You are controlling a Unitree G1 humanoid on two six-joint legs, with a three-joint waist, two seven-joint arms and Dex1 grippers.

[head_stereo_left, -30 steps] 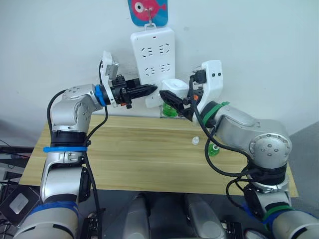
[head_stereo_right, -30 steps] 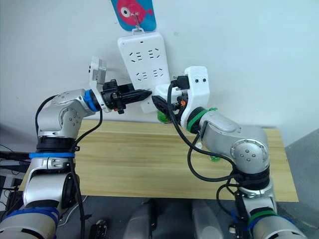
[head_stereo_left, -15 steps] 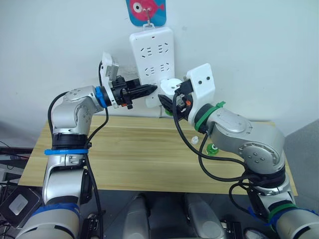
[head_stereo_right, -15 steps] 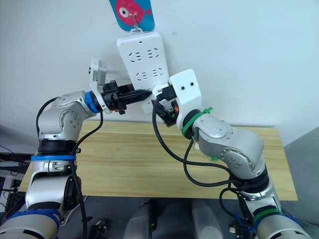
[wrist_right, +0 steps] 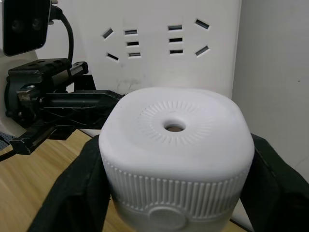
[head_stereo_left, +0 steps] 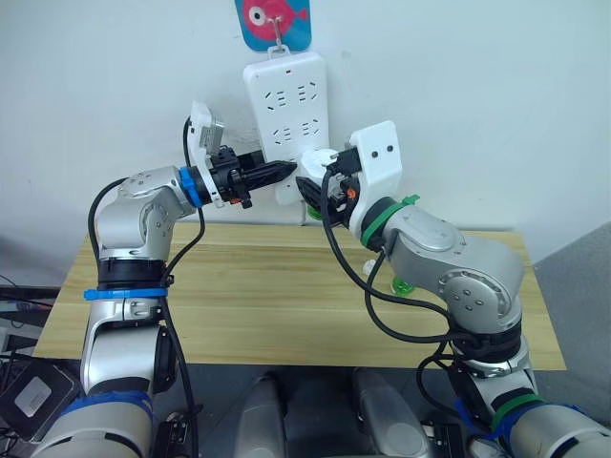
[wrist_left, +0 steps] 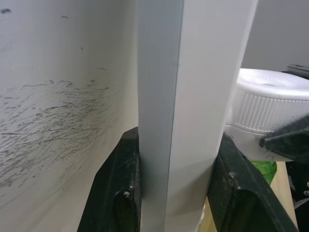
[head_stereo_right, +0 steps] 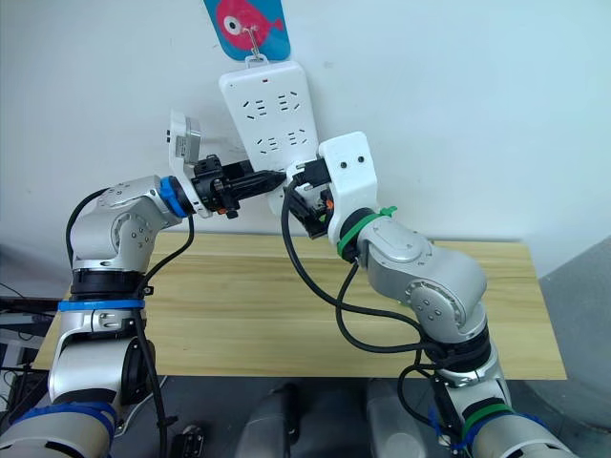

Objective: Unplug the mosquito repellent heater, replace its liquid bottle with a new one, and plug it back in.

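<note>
1. The left gripper (head_stereo_left: 284,170) is up at the wall, its two black fingers (wrist_left: 120,193) pinched on the lower edge of the white power strip (head_stereo_left: 286,114), one on each side of it.
2. That strip hangs from a hook under a blue card with a pink fish (head_stereo_left: 275,21) (it sits slightly tilted on the wall).
3. The right gripper (head_stereo_left: 313,188) is clamped on the mosquito repellent heater (wrist_right: 176,154); a black finger (wrist_right: 72,193) presses each flank of the white ribbed body.
4. The heater is held in the air just in front of the strip's lower end, close to the left gripper's fingertips, with its round hole facing the wrist camera.
5. A green liquid bottle (wrist_left: 263,169) shows under the heater's white body.
6. Below, on the wooden table (head_stereo_left: 239,305), a small white cap (head_stereo_left: 369,266) lies near the back edge, and another green bottle (head_stereo_left: 405,283) shows partly behind the right forearm.
</note>
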